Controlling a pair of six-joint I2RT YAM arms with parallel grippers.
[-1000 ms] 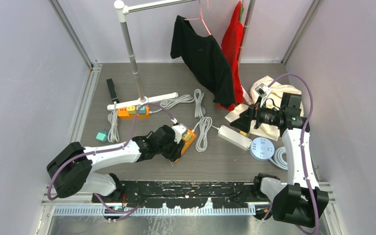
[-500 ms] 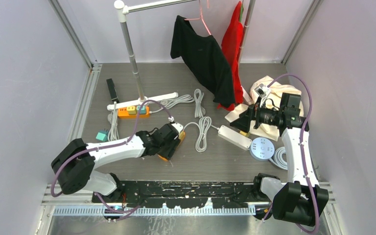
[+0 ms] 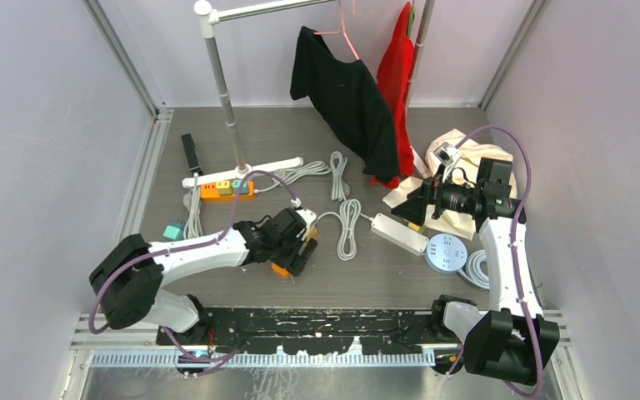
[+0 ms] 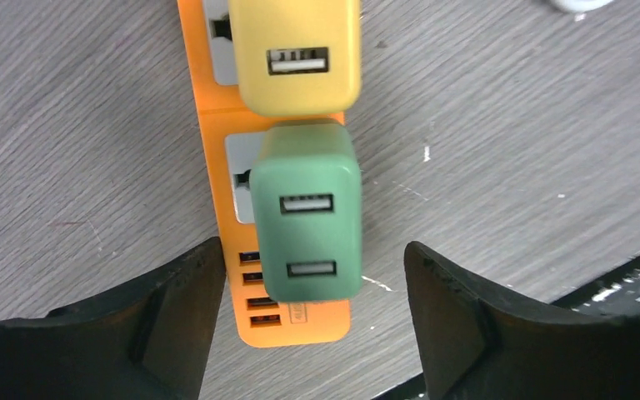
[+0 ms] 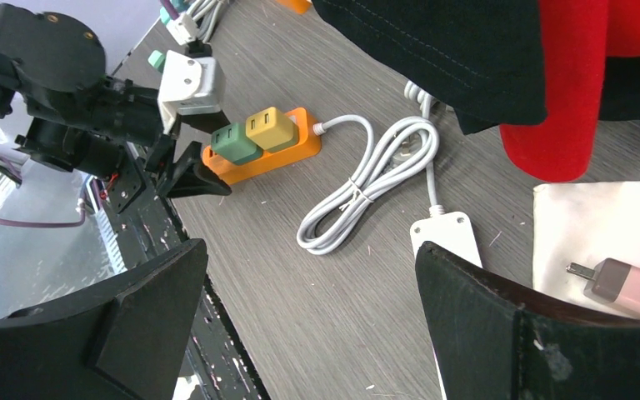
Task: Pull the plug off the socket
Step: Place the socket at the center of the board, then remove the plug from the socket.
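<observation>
L hand is released – fingers spread either side of the green plug, clear gaps both sides, grasping nothing. In the L wrist view the plug sits dead centre, seated in the orange socket strip, right btwn the fingers. The strip's long axis runs top-to-bottom of that frame. The fingers lie left and right of it, so closing would pinch the plug across its short sides. A yellow plug is next socket up, at the top edge, almost touching the green one. The pull prob. needs to come straight off the strip face, and nothing pins the strip to the worktop.

R hand is wide open, empty, well apart at centre right of the top view – L arm is far nearer.

Vs 1 s ago: strip has shifted toward lower left in the top view, and the L fingers have spread wider. R arm unchanged.
</observation>
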